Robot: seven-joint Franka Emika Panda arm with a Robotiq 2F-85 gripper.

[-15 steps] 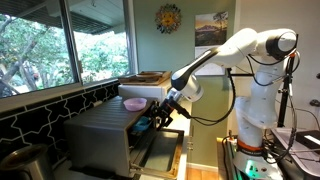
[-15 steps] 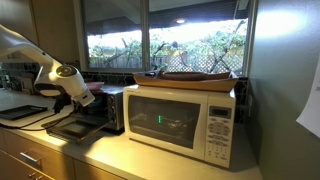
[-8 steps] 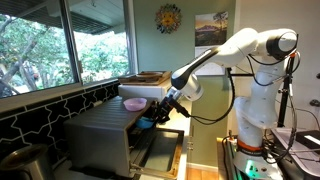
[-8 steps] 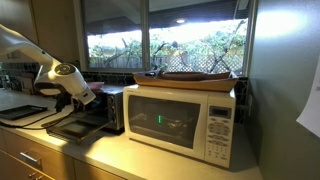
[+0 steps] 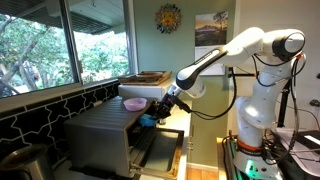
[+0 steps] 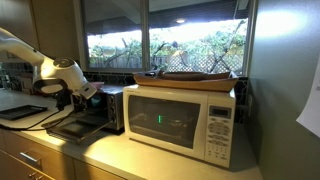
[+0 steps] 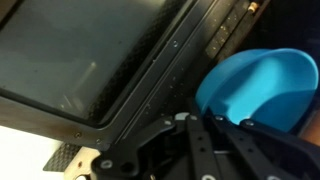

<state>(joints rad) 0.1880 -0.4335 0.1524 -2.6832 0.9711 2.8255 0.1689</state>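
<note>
The tool (image 7: 197, 122) is pinching the blue plastic bowl (image 7: 265, 85) by its rim at the open mouth of the black toaster oven (image 7: 90, 60), ideally holding it level.

- blue bowl (image 7: 262, 85): smooth plastic with a soft sheen;
- oven door (image 7: 90, 50): dark glass, glossy, finely speckled; its frame is dark metal, satin, set with small screws;
- gripper (image 7: 214, 122): black and matt; metal or hard plastic, cannot tell;
- oven (image 5: 100, 140): grey metal shell, dull;
- pink bowl (image 5: 133, 103) on its top: smooth, looks like plastic;
- arm (image 5: 250, 45): white glossy shell;
- microwave (image 6: 180, 120), right: cream plastic, smooth; door dark and reflective;
- tiles (image 5: 40, 115), left: dark, glossy;
- counter (image 6: 150, 160): pale, smooth, matt.
</note>
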